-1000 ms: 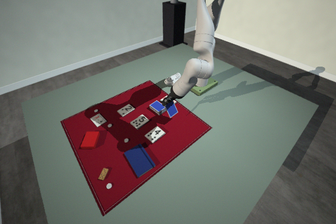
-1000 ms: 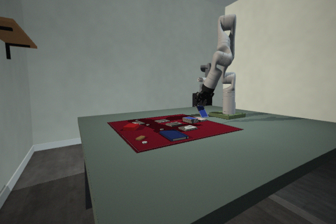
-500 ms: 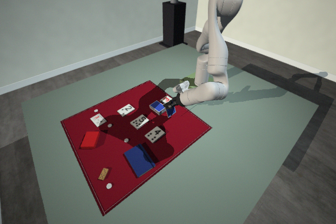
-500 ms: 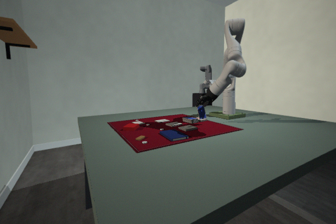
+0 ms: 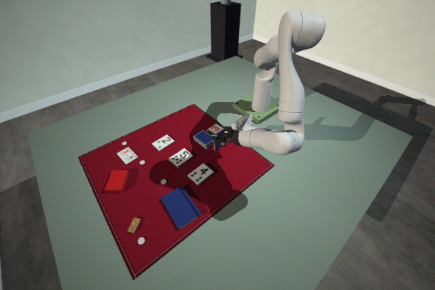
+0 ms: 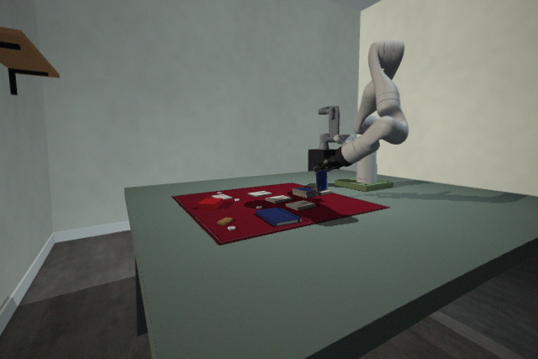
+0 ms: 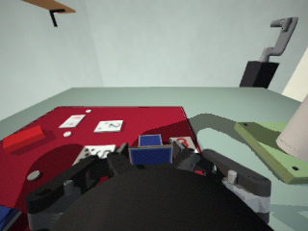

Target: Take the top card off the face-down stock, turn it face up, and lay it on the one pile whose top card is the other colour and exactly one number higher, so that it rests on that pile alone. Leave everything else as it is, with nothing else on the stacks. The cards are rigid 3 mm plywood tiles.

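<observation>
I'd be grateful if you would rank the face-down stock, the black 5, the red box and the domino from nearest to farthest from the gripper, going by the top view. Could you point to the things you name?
1. Face-down stock (image 5: 203, 137) (image 6: 303, 192) (image 7: 149, 141): right beside the gripper (image 5: 217, 138) (image 6: 319, 169) (image 7: 150, 153).
2. Black 5 (image 5: 181, 157) (image 6: 278, 198) (image 7: 98, 150): mid-mat.
3. Red box (image 5: 116, 180) (image 6: 210, 203) (image 7: 24, 139): toward the mat's far-left edge.
4. Domino (image 5: 133, 225) (image 6: 224, 220): near the mat's front corner.

4 discs (image 5: 141, 240) (image 6: 231, 228) (image 7: 34, 175), 1 ea. domino (image 5: 133, 225) (image 6: 224, 221), nbk (image 5: 179, 208) (image 6: 276, 216) (image 7: 6, 216), box (image 5: 116, 180) (image 6: 210, 203) (image 7: 24, 140)

A blue notebook (image 5: 180, 207) lies on the red mat (image 5: 158, 244) near the black four (image 5: 200, 174).
</observation>
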